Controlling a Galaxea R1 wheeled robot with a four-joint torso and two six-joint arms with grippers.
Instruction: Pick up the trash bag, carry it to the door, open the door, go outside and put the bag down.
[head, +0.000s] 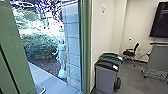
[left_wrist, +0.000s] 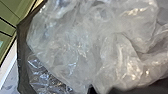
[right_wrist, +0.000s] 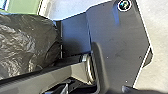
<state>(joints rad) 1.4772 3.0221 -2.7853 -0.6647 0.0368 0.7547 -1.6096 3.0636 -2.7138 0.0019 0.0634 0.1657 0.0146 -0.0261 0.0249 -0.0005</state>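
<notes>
Crumpled plastic trash bag is close before the left gripper, near an open doorway.
The left wrist view shows this bag pale and half see-through; the right wrist view shows another, dark and shiny, near the right gripper. If either gripper is open or closed, I cannot tell, and neither the bag's long axis nor where its mouth points. Farther from the grippers, the head view gives a green door panel, a green upright frame, and right of it a grey bin with black lid, beside a green-lidded bin. Through the doorway, a white statue stands beside the paved path, before a leafy bush.
</notes>
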